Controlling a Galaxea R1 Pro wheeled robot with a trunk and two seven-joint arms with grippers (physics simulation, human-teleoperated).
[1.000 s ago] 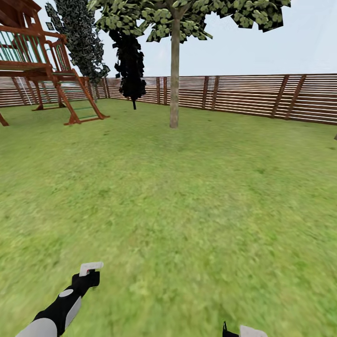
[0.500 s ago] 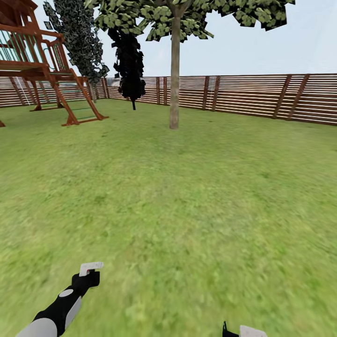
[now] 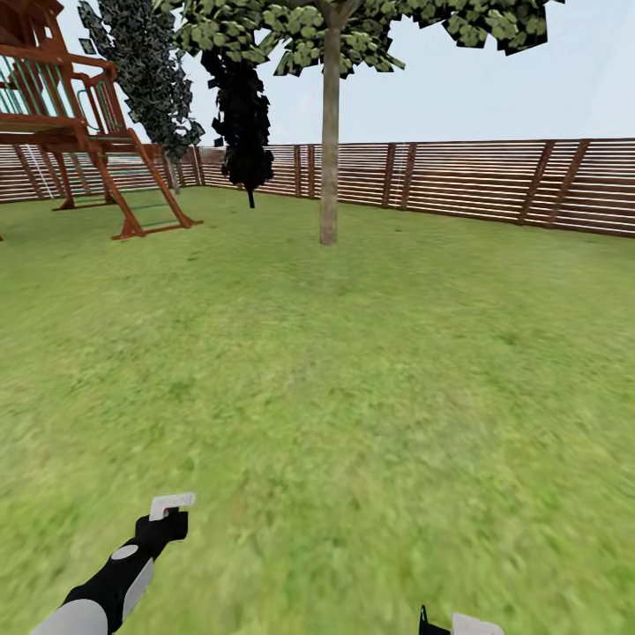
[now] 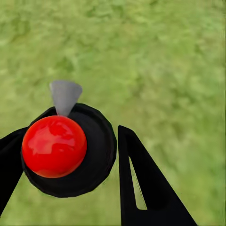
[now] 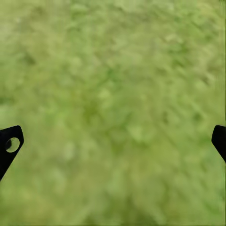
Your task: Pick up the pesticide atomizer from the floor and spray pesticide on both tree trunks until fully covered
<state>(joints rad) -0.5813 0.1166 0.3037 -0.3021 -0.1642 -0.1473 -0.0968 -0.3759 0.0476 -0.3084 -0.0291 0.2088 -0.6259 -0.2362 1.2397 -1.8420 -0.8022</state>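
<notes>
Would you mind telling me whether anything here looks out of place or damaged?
Nothing stands out. The atomizer sits upright between the left hand's fingers, the lawn shows no spill, and the tree trunk and fence stand straight.

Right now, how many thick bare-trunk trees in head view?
1. The tree stands mid-lawn, ahead, in front of the fence. The two dark cypress-like trees near the play structure don't count. A second may be out of frame.
</notes>
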